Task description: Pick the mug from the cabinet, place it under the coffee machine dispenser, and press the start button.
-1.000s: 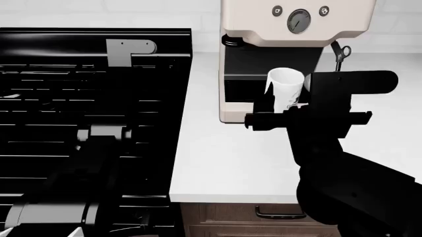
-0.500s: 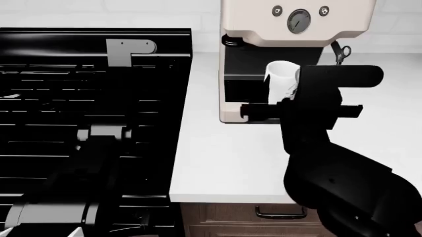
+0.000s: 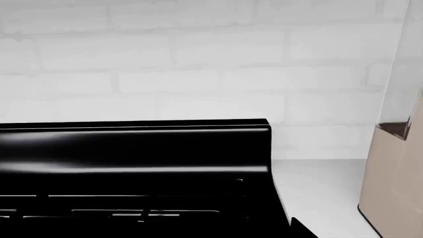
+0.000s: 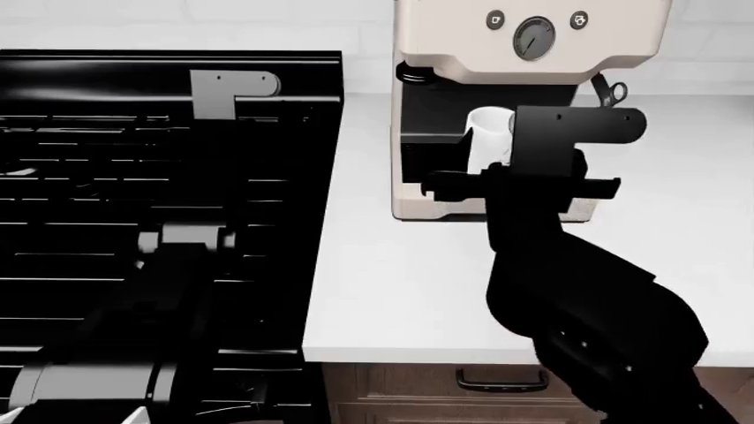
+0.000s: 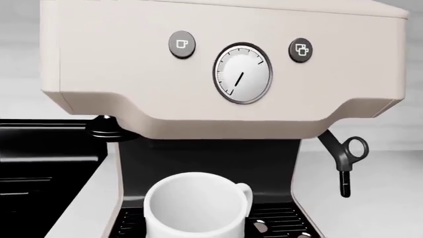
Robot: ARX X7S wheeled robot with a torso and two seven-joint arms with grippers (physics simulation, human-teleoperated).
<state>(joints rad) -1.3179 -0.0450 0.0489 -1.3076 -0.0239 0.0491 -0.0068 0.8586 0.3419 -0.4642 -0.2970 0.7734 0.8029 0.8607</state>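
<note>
The small white ceramic mug point(image 4: 486, 132) is held clamped in the black right gripper point(image 4: 507, 181), upper centre of frame, over the black drip grille point(image 5: 278, 220). It should be shifted beneath the short round black nozzle point(image 5: 109, 130) and lowered upright. Left gripper unseen.

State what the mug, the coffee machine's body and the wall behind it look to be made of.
Mug: looks like glazed white ceramic, smooth with soft shading, though a render leaves that open. Coffee machine body: cream-beige with a satin finish, likely painted metal or plastic; the even, dull sheen does not settle which. Wall: white-painted brick, shown by the staggered mortar lines.
</note>
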